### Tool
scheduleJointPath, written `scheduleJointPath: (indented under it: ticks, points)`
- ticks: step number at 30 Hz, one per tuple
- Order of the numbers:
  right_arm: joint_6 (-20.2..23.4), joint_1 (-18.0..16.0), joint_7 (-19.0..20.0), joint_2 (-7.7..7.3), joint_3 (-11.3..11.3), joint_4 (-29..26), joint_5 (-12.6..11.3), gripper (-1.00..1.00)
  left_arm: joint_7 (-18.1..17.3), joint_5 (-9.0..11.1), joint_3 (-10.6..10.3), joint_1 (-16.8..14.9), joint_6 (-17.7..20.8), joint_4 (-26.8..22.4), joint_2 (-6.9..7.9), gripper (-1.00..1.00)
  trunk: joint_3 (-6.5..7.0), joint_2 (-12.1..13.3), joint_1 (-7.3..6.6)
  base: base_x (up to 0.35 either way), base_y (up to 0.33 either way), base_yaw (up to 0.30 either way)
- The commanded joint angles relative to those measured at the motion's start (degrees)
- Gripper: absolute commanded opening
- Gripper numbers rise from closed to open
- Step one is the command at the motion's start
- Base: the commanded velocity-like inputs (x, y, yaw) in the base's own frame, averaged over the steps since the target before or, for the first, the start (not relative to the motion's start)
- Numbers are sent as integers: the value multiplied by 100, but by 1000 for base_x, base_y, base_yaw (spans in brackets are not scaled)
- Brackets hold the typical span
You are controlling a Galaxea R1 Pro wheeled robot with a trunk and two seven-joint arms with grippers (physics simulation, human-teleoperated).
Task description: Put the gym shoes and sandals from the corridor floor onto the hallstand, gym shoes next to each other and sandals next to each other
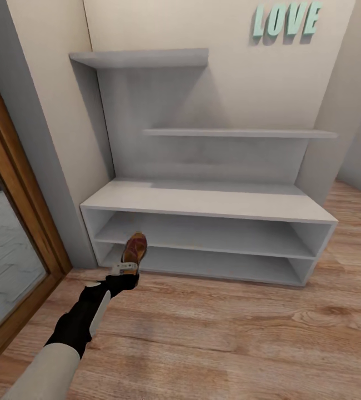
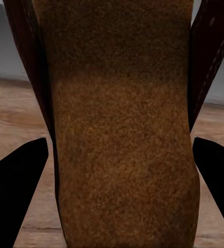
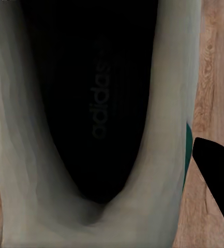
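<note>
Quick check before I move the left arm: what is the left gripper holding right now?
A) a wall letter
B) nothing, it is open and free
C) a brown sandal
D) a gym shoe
C: in the head view the left gripper is shut on a brown sandal in front of the hallstand, and the left wrist view shows its tan insole between the fingers.

The head camera looks forward and down from standing height at the hallstand (image 1: 208, 203) against the wall, the wood floor (image 1: 230, 339) filling the lower frame. The left wrist camera sits very close on a sandal (image 2: 122, 134), also seen at lower left in the head view. The right wrist camera looks straight into a gym shoe (image 3: 91, 119), floor planks along its right edge.
</note>
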Motion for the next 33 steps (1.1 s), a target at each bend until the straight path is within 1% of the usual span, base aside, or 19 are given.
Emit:
scheduleJointPath:
  ticks: [1,2,6,16,23,25,27,30,33]
  points:
    - [32,-9,39,-2,-13,-17,43,-100,-11,40,5,-3,36,55,-3,-100,-27,-44,21,0,0,0]
    - [32,-9,39,-2,-13,-24,73,-100,-11,39,1,-3,35,106,-3,-100,-51,-84,43,0,0,0]
    - [34,-9,44,-2,-13,-35,120,-100,-3,37,-4,-3,33,210,-3,-100,-172,-90,53,0,0,0]
    - [39,-9,43,-2,-13,-39,127,-100,15,34,-5,-3,32,242,-3,-100,-472,-103,79,0,0,0]
    - [40,-9,46,-2,-13,-52,129,-100,16,29,-5,-3,31,242,-3,-100,-479,-103,79,0,0,-4]
    - [40,-9,44,-2,-12,-54,128,-100,16,-6,-5,-3,27,242,-3,-100,-479,-103,79,0,0,-171]
    - [40,-9,44,-2,-13,-54,127,-100,16,-109,-5,-3,26,242,-3,-100,-479,-103,79,11,0,-235]
    - [40,-9,47,-2,-13,-55,127,-100,16,-360,-5,-3,25,242,-3,-100,-479,-103,79,132,-74,-197]
    - [40,-9,48,-2,-13,-55,128,-100,16,-430,-5,-3,26,242,-3,-100,-479,-103,79,217,-150,-51]
